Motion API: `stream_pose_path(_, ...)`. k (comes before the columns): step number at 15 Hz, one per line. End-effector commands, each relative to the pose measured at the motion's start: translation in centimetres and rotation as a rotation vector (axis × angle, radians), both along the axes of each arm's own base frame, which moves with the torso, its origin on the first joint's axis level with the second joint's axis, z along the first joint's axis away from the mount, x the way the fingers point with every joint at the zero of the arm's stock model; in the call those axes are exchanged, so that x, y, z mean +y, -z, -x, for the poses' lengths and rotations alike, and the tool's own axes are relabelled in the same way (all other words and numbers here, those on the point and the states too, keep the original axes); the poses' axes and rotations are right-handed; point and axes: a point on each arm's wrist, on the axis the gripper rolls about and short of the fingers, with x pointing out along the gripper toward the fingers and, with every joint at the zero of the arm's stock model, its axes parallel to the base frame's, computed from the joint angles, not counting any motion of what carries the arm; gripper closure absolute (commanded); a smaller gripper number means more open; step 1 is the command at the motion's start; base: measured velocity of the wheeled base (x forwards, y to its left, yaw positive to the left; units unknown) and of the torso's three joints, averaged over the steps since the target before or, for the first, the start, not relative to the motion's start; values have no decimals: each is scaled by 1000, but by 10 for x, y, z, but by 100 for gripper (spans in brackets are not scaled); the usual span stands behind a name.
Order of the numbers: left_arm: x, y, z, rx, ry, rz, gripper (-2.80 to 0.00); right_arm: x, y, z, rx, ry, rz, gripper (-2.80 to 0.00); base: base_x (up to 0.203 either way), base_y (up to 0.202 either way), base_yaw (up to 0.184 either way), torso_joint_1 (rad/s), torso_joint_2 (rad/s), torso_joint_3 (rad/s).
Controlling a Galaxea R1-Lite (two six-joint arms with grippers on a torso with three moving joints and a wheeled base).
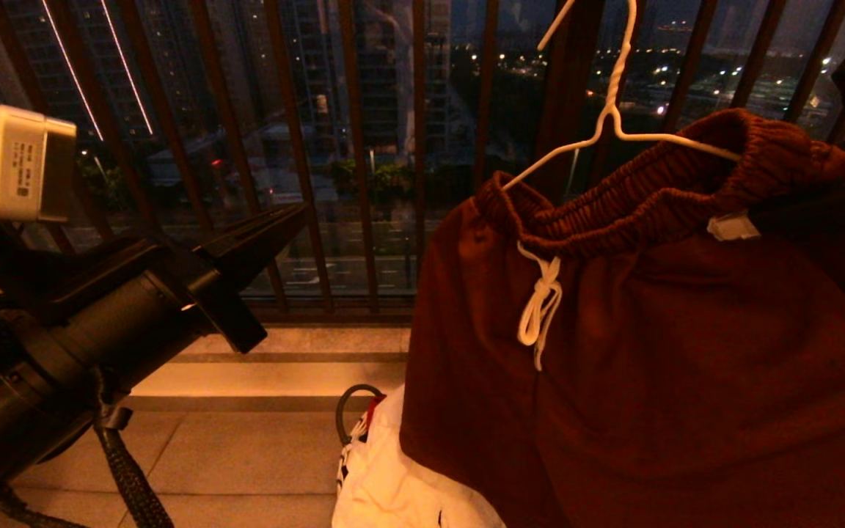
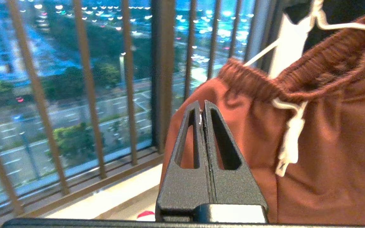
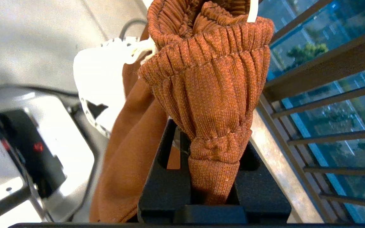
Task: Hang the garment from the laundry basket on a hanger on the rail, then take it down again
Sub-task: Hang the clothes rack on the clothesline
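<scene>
In the head view the rust-brown drawstring shorts (image 1: pixel 657 330) hang on the thin white wire hanger (image 1: pixel 617 110), the left wrist view shows the left gripper (image 2: pixel 202 109) closed and empty beside them, and the right wrist view shows the right gripper (image 3: pixel 212 177) pinching their waistband, so the next move likely means steadying the hanger before lifting it.

We saw the shorts (image 1: pixel 686 352) as matt ribbed cloth, the hanger (image 1: pixel 617 110) smooth white wire, pincer fingers (image 2: pixel 198 152) grainy black plastic.

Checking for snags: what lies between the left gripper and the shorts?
Nothing: in the left wrist view the shut left gripper points at the shorts across a bare gap.
</scene>
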Motion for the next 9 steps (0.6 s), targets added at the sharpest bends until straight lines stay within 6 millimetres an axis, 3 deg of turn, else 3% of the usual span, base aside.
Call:
stream_pose_path(1, 3, -2, 3, 1, -5, 2, 0, -5, 3, 11, -9, -11, -21, 0, 0, 0, 0, 0, 0, 0)
stream_pose_path(5, 2, 1, 4, 81, 4, -49, 0, -8, 23, 15, 8, -122, -103, 0, 0, 0, 0, 0, 0, 0)
stream_pose_path(9, 11, -3, 20, 191, 62, -134, 0, -8, 28, 16, 52, -257, -161, 0, 0, 0, 0, 0, 0, 0)
